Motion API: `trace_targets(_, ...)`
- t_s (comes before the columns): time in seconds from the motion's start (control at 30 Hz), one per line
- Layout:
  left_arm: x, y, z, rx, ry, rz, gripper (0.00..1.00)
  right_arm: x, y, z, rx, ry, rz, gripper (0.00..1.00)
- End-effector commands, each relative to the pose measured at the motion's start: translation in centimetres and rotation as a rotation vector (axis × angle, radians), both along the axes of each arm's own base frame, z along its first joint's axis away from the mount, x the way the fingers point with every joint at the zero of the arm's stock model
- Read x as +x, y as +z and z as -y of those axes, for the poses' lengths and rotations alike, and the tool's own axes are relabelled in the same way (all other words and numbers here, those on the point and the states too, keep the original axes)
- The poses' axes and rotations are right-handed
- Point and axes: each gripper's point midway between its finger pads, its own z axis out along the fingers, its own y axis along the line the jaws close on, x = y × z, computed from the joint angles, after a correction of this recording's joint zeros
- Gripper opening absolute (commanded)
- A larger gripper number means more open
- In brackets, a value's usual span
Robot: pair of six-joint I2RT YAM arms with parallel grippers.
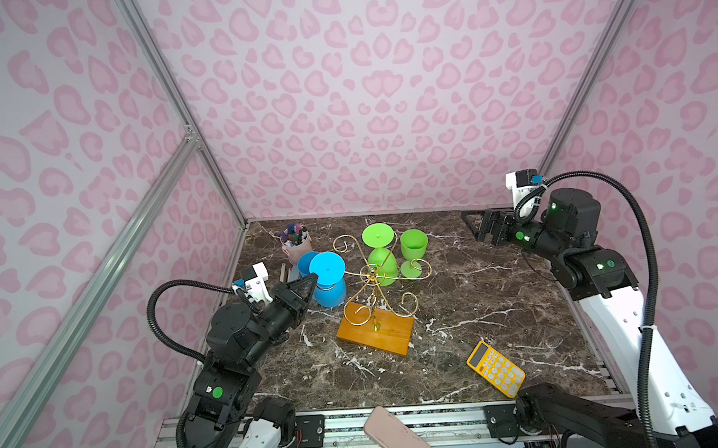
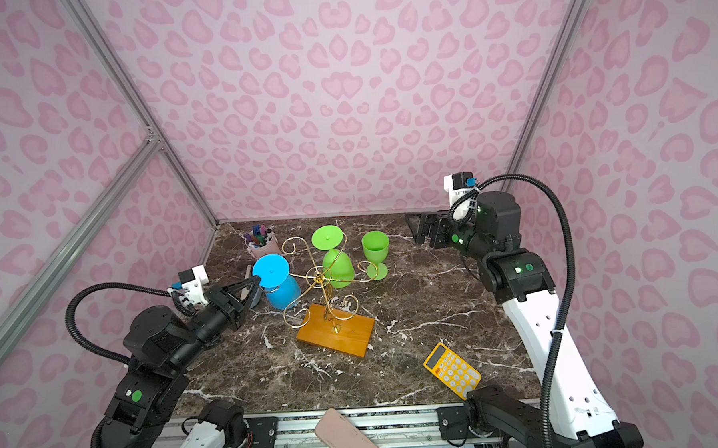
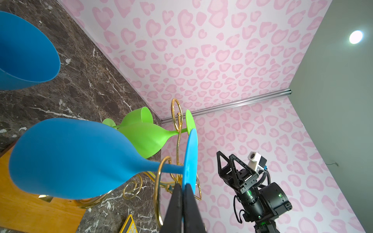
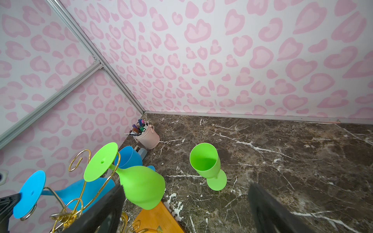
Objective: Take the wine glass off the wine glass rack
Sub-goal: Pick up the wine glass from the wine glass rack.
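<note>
The wine glass rack (image 1: pixel 371 274) (image 2: pixel 320 276), gold wire on an orange-brown wooden base (image 1: pixel 376 334), stands mid-table. A blue wine glass (image 1: pixel 327 268) (image 2: pixel 271 270) (image 3: pixel 70 157) hangs upside down from its left arm, the stem inside a wire loop. My left gripper (image 1: pixel 313 279) (image 3: pixel 182 185) is shut on the rim of that glass's round foot. A green wine glass (image 1: pixel 382 263) (image 4: pixel 141 187) hangs upside down from the far arm. My right gripper (image 1: pixel 488 227) (image 4: pixel 185 188) stands open and empty at the back right, away from the rack.
An upright green glass (image 1: pixel 413 245) stands just right of the rack and an upright blue glass (image 1: pixel 305 265) behind the hanging blue one. A pink pen cup (image 1: pixel 296 244) sits in the back left corner. A yellow calculator (image 1: pixel 495 369) and a pink case (image 1: pixel 395 435) lie near the front.
</note>
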Motion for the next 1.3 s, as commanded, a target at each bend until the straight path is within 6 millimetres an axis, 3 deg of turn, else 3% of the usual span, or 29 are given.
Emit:
trace_targets(0.0,-0.1,1.3,0.6,-0.022,-0.033,0.048,0.04,0.2,0.3,-0.1,0.007,0.002,0.017,0.97)
trace_targets(1.03,-3.0,0.3,2.1,0.002,-0.182,0.018,0.04,-0.1,0.3,0.0,0.009,0.000,0.015,0.97)
trace_targets(1.27,-4.2,1.6,1.8,0.032,-0.192,0.039,0.04,-0.2,0.3,0.1,0.006,0.001,0.015,0.97)
